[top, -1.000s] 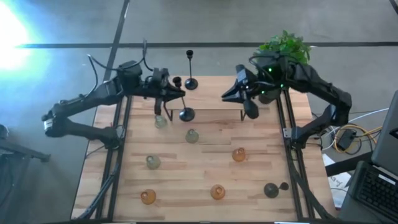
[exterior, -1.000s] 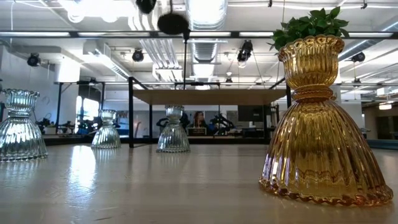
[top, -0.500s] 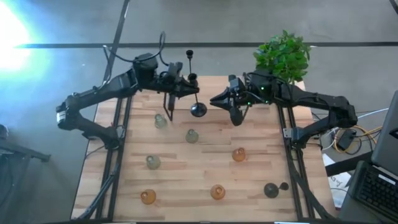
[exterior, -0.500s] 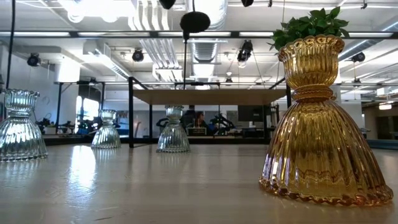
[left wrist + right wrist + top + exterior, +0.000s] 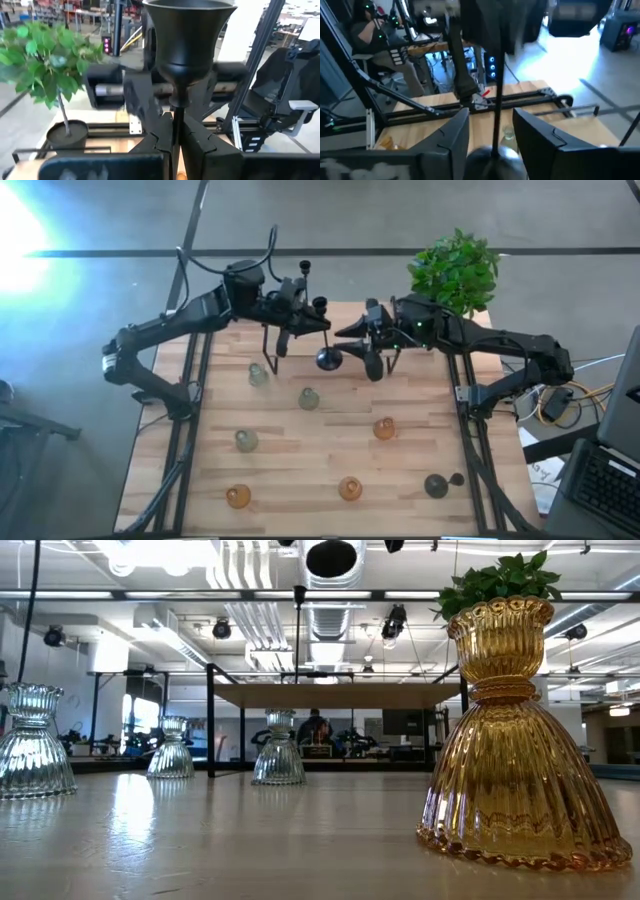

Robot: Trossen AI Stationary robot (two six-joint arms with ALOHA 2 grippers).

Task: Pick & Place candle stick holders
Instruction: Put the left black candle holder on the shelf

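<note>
Ribbed glossy amber glass holder (image 5: 510, 740); wooden table (image 5: 330, 450)

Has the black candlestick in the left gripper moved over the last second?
Yes. The black candlestick, clamped in the left gripper, has shifted rightward away from the pale glass holder, toward the right gripper.

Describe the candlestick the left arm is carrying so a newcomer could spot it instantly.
Start at the leafy plant by the table's far right corner and look left to where both arms meet. The black candlestick hangs there above the table in the left tool, stem pinched. Unlike the glass holders on the wood, it is airborne.
</note>
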